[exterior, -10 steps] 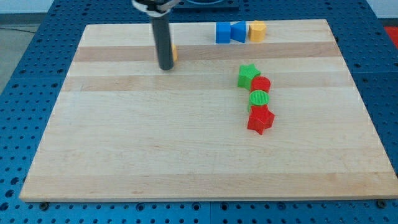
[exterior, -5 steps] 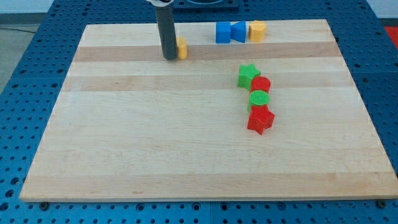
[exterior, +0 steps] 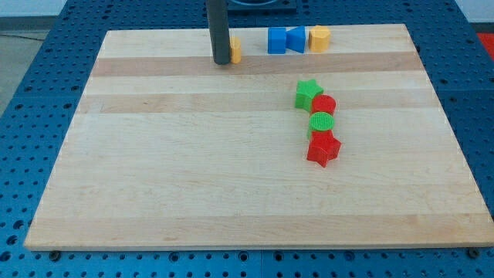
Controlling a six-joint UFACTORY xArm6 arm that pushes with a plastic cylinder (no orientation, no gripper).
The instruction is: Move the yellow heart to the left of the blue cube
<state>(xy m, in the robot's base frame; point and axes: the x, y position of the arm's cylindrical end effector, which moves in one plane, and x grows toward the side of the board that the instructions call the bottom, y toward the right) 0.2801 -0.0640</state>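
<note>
- Most of the yellow heart (exterior: pixel 235 51) is hidden behind my rod, so only a thin yellow-orange sliver shows at the rod's right edge; I cannot confirm its heart shape from that sliver.
- My rod is cut off by the view's top, so nothing above the straight dark shaft can be seen.
- My tip (exterior: pixel 221 61) rests on the wooden board (exterior: pixel 193 170) at the far side, pressed against the left side of the yellow heart; being a bare rod, it has nothing to open or close and it holds nothing.
- The yellow heart sits to the left of the blue cube (exterior: pixel 277 40), near it but with a clear gap of bare wood between them.
- Touching the blue cube's right side is a second blue block (exterior: pixel 296 38), whose exact shape is hard to make out, and just right of that stands a yellow block (exterior: pixel 319 37) with angled faces.
- Nearer and to the right, well apart from my tip, four blocks run in a touching column: a green star (exterior: pixel 308 93), a red round block (exterior: pixel 325 105), a green round block (exterior: pixel 321 123) and a red star (exterior: pixel 323 149).
- Nothing lies between the yellow heart and the blue cube.
</note>
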